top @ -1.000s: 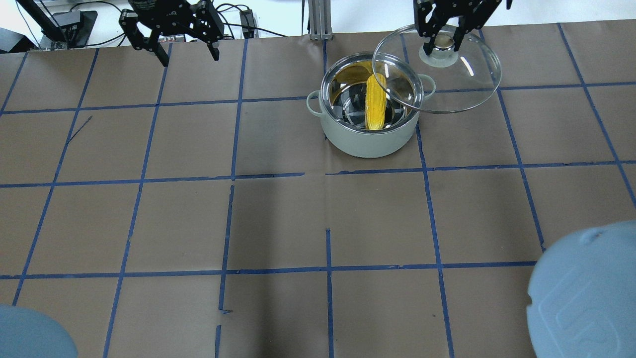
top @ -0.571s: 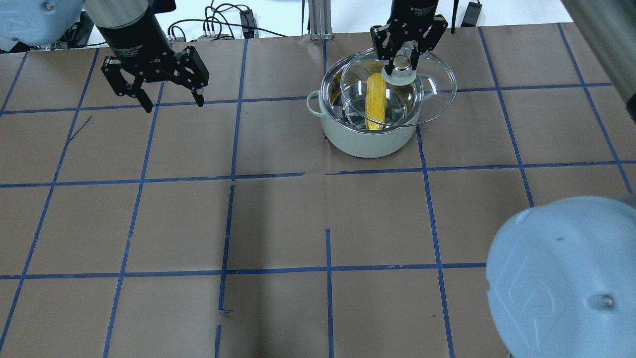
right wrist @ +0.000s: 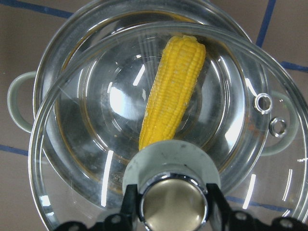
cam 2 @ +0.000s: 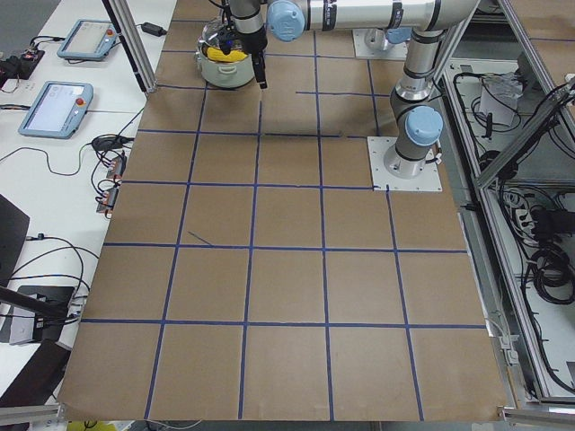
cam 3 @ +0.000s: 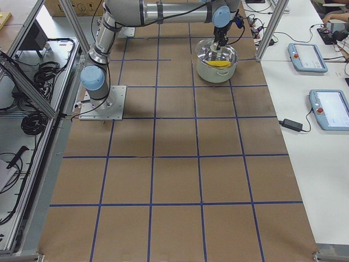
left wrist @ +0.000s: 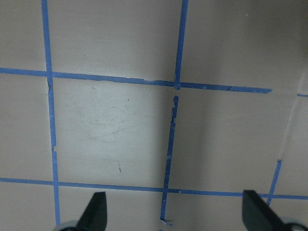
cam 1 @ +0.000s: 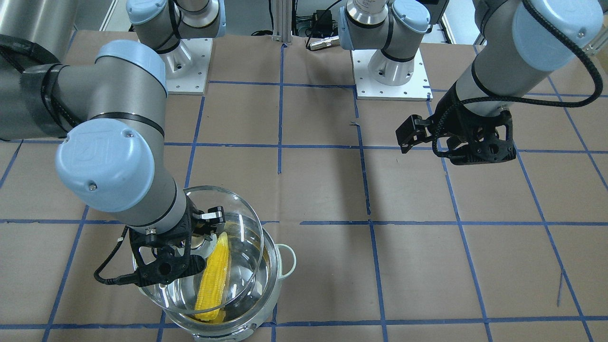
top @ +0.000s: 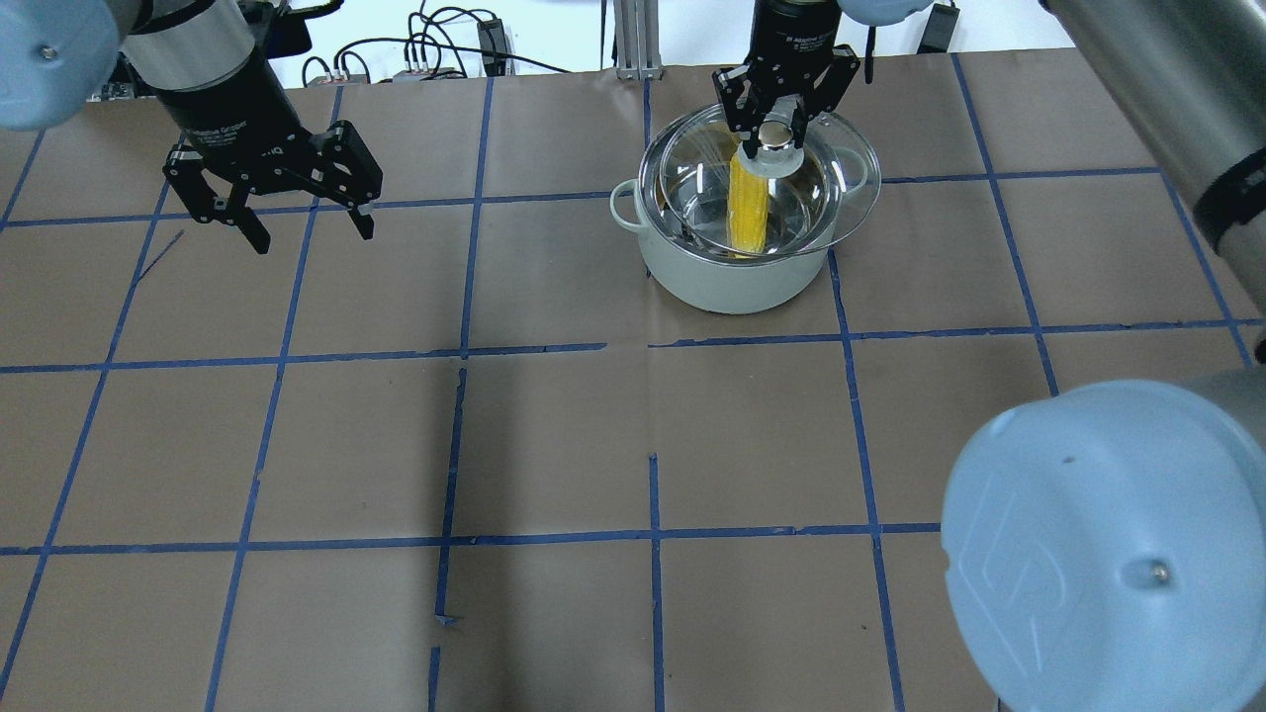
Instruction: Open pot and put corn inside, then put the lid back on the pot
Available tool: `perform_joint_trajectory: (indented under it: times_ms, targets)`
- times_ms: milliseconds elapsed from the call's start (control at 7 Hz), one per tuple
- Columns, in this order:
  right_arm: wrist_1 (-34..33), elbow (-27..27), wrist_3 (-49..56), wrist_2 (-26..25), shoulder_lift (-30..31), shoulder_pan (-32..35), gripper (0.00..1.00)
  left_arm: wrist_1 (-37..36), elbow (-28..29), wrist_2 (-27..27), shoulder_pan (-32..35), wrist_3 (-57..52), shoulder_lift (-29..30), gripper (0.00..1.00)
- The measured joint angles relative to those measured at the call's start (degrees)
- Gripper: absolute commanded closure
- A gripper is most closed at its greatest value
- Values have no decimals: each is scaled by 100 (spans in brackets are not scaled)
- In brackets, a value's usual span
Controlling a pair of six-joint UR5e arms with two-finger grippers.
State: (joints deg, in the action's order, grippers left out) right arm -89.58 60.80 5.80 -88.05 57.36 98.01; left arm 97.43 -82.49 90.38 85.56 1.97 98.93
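Observation:
The steel pot (top: 732,282) with pale green handles stands at the far centre-right of the table. The yellow corn (top: 749,208) lies inside it, also seen through the glass in the right wrist view (right wrist: 173,91). My right gripper (top: 778,138) is shut on the knob (right wrist: 173,204) of the glass lid (top: 841,188). It holds the lid tilted over the pot's opening, shifted a little to the right of the rim. I cannot tell whether the lid touches the rim. My left gripper (top: 313,235) is open and empty above the table at the far left, also seen in its wrist view (left wrist: 175,214).
The table is brown paper with a blue tape grid (top: 653,341). My right arm's large blue elbow (top: 1098,544) fills the near right of the overhead view. Cables (top: 445,44) lie beyond the far edge. Both arm bases (cam 1: 392,71) stand on white plates.
My right gripper has carried the lid left and down, from beside the pot to over its opening. My left gripper has come nearer and slightly left, still open.

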Motion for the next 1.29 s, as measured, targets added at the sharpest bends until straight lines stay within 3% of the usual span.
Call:
perform_joint_trajectory:
  times_ms: [1286]
  targets:
    - [-429,-23,-53,-71,-305,113,84,-470,0,27,-4,6,238,0]
